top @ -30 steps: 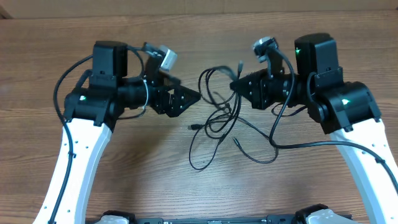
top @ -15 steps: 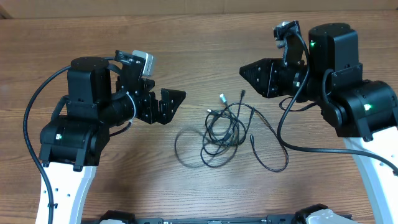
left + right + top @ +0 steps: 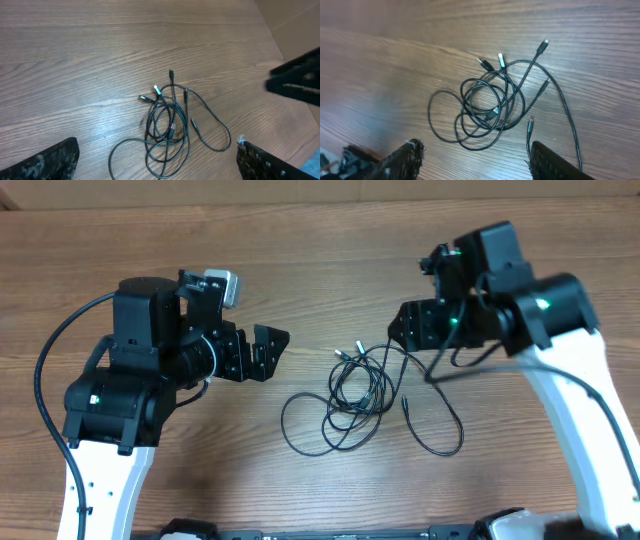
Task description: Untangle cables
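Left gripper [image 3: 272, 352]: jaws spread wide and holding nothing, raised above the wooden table [image 3: 300, 240] just left of the cables [image 3: 355, 390]. Its wrist camera looks down past both fingers at the bundle, clear of every strand.

Right gripper [image 3: 396, 332]: jaws also apart and empty, hanging near the bundle's upper right edge, where several small plug tips [image 3: 501, 56] fan out. No cord runs between its fingers.

The cables lie flat on the table between the two arms, touched by neither. Several thin black cords coil over one another in a tight oval knot at the centre. One wide loop [image 3: 295, 420] spills out toward the left arm, and one long strand [image 3: 440, 430] trails off toward the right arm.

The left gripper seems to wait open while the right one moves toward the cables, so each can take a different strand. The knot looks far from undone, and the free plug ends look like the easiest places to grip.
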Tool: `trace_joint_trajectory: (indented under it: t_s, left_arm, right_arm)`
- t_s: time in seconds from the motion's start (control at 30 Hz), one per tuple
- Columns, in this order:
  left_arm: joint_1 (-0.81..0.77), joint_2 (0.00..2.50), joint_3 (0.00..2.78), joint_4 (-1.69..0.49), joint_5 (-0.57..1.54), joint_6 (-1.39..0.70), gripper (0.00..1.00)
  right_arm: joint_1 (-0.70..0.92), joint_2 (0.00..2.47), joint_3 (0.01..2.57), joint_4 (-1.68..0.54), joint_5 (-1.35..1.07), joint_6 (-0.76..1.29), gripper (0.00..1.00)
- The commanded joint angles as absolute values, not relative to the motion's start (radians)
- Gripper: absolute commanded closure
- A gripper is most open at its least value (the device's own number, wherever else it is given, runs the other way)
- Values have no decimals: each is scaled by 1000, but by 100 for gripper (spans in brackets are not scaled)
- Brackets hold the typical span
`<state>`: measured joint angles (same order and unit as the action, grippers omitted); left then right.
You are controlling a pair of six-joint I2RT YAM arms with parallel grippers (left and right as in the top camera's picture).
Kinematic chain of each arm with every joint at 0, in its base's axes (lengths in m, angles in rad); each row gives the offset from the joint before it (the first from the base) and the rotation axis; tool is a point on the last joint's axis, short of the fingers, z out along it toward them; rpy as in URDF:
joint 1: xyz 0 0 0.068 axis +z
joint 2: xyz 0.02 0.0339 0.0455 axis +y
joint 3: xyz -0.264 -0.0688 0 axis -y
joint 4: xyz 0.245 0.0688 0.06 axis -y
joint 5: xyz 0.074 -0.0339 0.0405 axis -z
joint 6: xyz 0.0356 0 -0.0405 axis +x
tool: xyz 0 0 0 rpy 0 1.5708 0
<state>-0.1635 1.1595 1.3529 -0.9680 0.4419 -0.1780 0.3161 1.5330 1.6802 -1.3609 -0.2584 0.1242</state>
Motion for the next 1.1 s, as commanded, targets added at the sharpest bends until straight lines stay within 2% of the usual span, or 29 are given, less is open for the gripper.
trace_joint_trajectory:
  t_s: [0.0,0.17,0.53,0.73,0.83,0.87,0.97,1.07]
  left_arm:
    - [-164,1151,1365,-973,399,-195,0]
    - [-164,1151,1365,-973,384,-187,0]
    - [-164,1153,1365,-980,381,-179,0]
    - [-164,1169,1365,-991,381,-179,0]
    - [-164,1178,1365,-995,381,-179,0]
    - [-164,1178,1365,-994,381,-180,0]
    - [-164,1178,1365,-995,381,-179,0]
    - [-164,1178,1365,-995,381,-179,0]
  right_arm:
    - [321,1627,1701,-1361,-276,65,33]
    - [385,1754,1601,-1272,-281,65,33]
    - [420,1777,1191,-836,-316,66,34]
    - [420,1777,1105,-731,-315,77,53]
    - [420,1777,1105,-730,-316,78,71]
    - [420,1777,1105,-730,-315,77,80]
    - [420,1777,1105,-730,-315,78,96]
    - [420,1777,1105,-733,-316,78,96]
